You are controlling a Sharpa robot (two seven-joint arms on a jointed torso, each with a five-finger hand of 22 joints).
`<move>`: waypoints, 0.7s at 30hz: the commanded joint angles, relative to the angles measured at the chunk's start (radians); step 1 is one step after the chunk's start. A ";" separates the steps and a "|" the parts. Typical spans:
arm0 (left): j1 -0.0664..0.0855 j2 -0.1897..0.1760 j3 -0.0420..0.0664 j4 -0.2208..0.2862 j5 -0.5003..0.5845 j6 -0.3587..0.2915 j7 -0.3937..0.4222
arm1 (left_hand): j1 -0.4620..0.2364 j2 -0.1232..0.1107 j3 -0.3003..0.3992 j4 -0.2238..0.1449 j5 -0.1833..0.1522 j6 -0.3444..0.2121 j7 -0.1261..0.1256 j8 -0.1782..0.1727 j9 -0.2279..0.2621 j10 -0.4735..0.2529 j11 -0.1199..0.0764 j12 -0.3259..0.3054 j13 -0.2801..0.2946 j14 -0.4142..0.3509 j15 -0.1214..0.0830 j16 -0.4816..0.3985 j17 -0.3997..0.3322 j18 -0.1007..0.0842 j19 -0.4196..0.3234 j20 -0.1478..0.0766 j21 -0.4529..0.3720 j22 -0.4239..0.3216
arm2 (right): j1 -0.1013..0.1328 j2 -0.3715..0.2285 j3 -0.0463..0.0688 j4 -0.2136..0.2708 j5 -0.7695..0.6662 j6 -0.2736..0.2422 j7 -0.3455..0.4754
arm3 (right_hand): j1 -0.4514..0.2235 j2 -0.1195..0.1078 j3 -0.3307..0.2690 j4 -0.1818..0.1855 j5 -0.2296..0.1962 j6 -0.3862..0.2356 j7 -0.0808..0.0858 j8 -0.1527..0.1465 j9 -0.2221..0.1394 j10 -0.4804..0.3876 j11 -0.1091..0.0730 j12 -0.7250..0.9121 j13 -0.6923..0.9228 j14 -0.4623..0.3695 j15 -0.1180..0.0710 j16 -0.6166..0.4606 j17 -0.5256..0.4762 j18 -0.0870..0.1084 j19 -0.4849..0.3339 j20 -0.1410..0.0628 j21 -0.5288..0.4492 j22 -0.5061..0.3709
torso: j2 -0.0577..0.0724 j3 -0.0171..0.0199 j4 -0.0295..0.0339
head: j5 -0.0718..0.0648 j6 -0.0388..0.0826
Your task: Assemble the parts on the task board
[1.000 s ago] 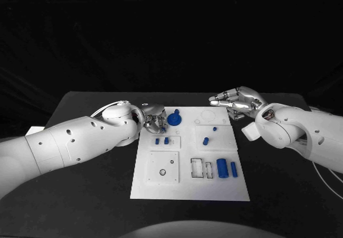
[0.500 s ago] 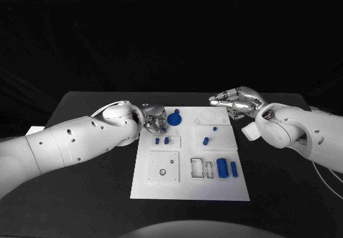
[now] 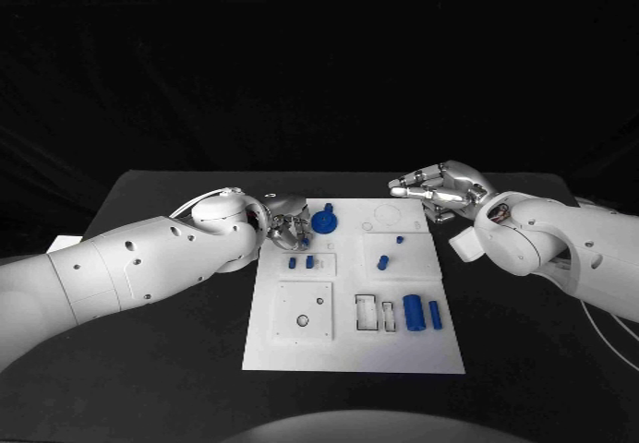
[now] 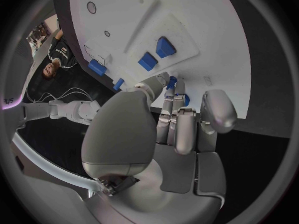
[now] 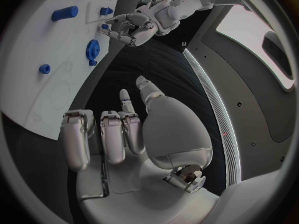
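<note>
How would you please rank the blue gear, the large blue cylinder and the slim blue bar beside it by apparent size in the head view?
1. Large blue cylinder.
2. Blue gear, though close; it lies farther from the camera, so unsure.
3. Slim blue bar.

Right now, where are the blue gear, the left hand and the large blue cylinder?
blue gear [image 3: 325, 223]: head view, on its round toothed face.
left hand [image 3: 286, 227]: head view, on the silver fingers beside the gear.
large blue cylinder [image 3: 415, 313]: head view, mid-length on its side.
</note>
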 commanded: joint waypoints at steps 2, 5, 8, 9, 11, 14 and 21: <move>0.000 0.002 0.000 0.000 0.004 0.021 -0.013 | -0.014 -0.002 -0.010 0.003 -0.002 -0.017 0.002 -0.010 -0.005 -0.015 0.003 -0.010 -0.002 0.044 0.010 -0.002 -0.006 -0.013 0.011 0.008 -0.009 -0.005 | -0.001 0.001 0.000 0.000 -0.002 0.014 0.010 | 0.002 0.009 -0.007 0.000 0.006 -0.006 0.000 -0.001 -0.001 0.099 0.002 0.003 0.263 0.104 0.008 0.004 0.263 0.001 0.020 0.009 -0.006 0.098 | 0.000 -0.0002 0.0002 | -0.001 -0.001; 0.000 0.001 0.000 0.000 0.004 0.022 -0.016 | -0.016 -0.005 -0.012 0.003 -0.001 -0.024 0.005 -0.013 -0.008 -0.023 0.006 -0.015 -0.003 0.043 0.013 -0.004 -0.010 -0.012 0.010 0.010 -0.015 -0.010 | -0.001 0.001 0.000 0.000 -0.002 0.014 0.010 | 0.000 0.011 -0.008 0.001 0.006 -0.007 0.000 -0.001 -0.001 0.099 0.002 0.003 0.263 0.104 0.008 0.004 0.263 0.002 0.020 0.009 -0.007 0.097 | 0.000 -0.0002 0.0003 | -0.001 0.000; 0.000 0.000 0.000 0.001 0.004 0.022 -0.018 | -0.017 -0.007 -0.013 0.004 -0.001 -0.028 0.007 -0.014 -0.009 -0.026 0.008 -0.017 -0.003 0.042 0.014 -0.005 -0.013 -0.011 0.009 0.011 -0.018 -0.012 | -0.001 0.001 0.000 0.000 -0.002 0.014 0.010 | 0.000 0.011 -0.008 0.001 0.006 -0.007 0.000 -0.001 -0.001 0.099 0.002 0.003 0.263 0.104 0.008 0.004 0.263 0.002 0.020 0.009 -0.007 0.097 | 0.000 -0.0004 0.0006 | -0.002 -0.001; 0.000 0.000 0.000 0.001 0.004 0.021 -0.019 | -0.017 -0.008 -0.014 0.004 -0.001 -0.030 0.007 -0.015 -0.010 -0.028 0.008 -0.018 -0.003 0.042 0.014 -0.005 -0.013 -0.011 0.009 0.011 -0.019 -0.013 | -0.001 0.001 0.000 0.000 -0.002 0.014 0.010 | 0.000 0.011 -0.008 0.001 0.006 -0.007 0.000 -0.001 -0.001 0.099 0.002 0.003 0.263 0.104 0.008 0.004 0.263 0.002 0.020 0.009 -0.007 0.097 | 0.000 -0.0006 0.0008 | -0.002 -0.002; 0.000 0.000 0.000 0.002 0.004 0.019 -0.019 | -0.016 -0.008 -0.014 0.003 -0.001 -0.034 0.007 -0.016 -0.011 -0.029 0.009 -0.018 -0.003 0.042 0.015 -0.006 -0.014 -0.011 0.009 0.012 -0.019 -0.013 | -0.001 0.001 0.000 -0.001 -0.002 0.014 0.010 | 0.000 0.011 -0.008 0.001 0.006 -0.007 0.000 -0.001 -0.001 0.099 0.002 0.003 0.263 0.104 0.008 0.004 0.263 0.002 0.020 0.009 -0.007 0.097 | 0.000 -0.0006 0.0008 | -0.002 -0.002; 0.000 -0.002 0.000 0.002 0.004 0.016 -0.019 | -0.017 -0.008 -0.014 0.004 -0.001 -0.036 0.008 -0.016 -0.011 -0.030 0.009 -0.019 -0.003 0.041 0.015 -0.006 -0.016 -0.011 0.009 0.012 -0.018 -0.012 | -0.001 0.001 0.000 -0.001 -0.002 0.014 0.010 | 0.000 0.011 -0.008 0.001 0.006 -0.007 0.000 -0.001 -0.001 0.099 0.002 0.003 0.263 0.104 0.008 0.004 0.263 0.002 0.020 0.009 -0.007 0.097 | 0.000 -0.0008 0.0008 | -0.002 -0.002; 0.000 -0.009 0.000 0.008 0.004 0.002 -0.017 | -0.016 -0.011 -0.017 0.004 -0.001 -0.064 0.008 -0.018 -0.020 -0.040 0.011 -0.022 -0.004 0.040 0.017 -0.008 -0.021 -0.011 0.010 0.015 -0.018 -0.011 | -0.001 0.000 0.000 -0.007 -0.002 0.013 0.010 | 0.000 0.011 -0.008 0.001 0.007 -0.007 0.000 -0.001 -0.001 0.099 0.002 0.003 0.263 0.104 0.008 0.004 0.263 0.002 0.019 0.008 -0.007 0.097 | 0.000 -0.0011 0.0007 | -0.001 -0.001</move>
